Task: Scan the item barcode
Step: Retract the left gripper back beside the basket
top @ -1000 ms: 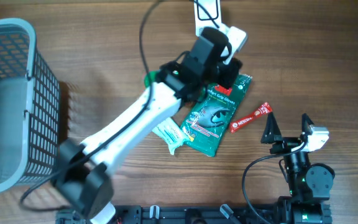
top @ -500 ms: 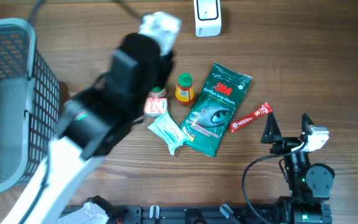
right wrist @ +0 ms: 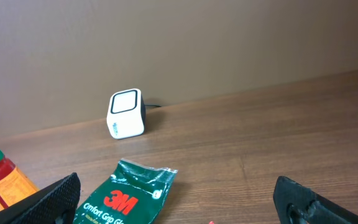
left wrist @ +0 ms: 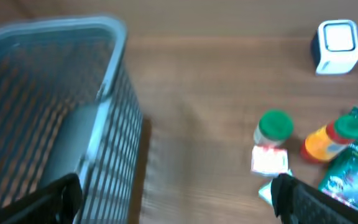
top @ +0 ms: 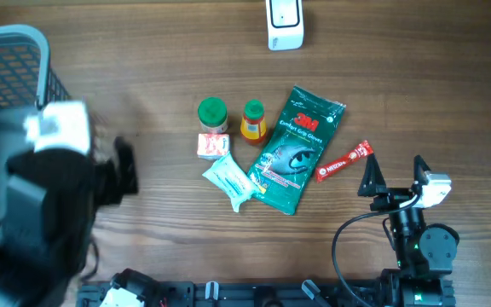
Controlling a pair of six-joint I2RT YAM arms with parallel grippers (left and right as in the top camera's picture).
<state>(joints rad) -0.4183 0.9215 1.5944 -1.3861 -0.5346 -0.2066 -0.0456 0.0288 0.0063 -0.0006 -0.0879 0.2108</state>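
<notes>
Left gripper (left wrist: 178,199): jaws wide apart, empty, above the table (left wrist: 216,106) beside the basket (left wrist: 114,68). Right gripper (right wrist: 179,198): jaws wide, empty. Green-lidded jar (top: 212,112) stands mid-table beside orange bottle (top: 253,120); scanner (top: 283,24) well apart at far edge.

The brown wood-grain table (top: 433,85) looks matt, the grey lattice basket (top: 11,34) seems plastic, and the green glove pouch (top: 297,149) shines glossy.

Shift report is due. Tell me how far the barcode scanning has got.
Done: nothing visibly; six items, from the 3M glove pack to the green-lidded jar, lie grouped well apart from the scanner. In hand: nothing; left gripper open beside the basket, right gripper open. Left: pick an item and present it to the scanner.
</notes>
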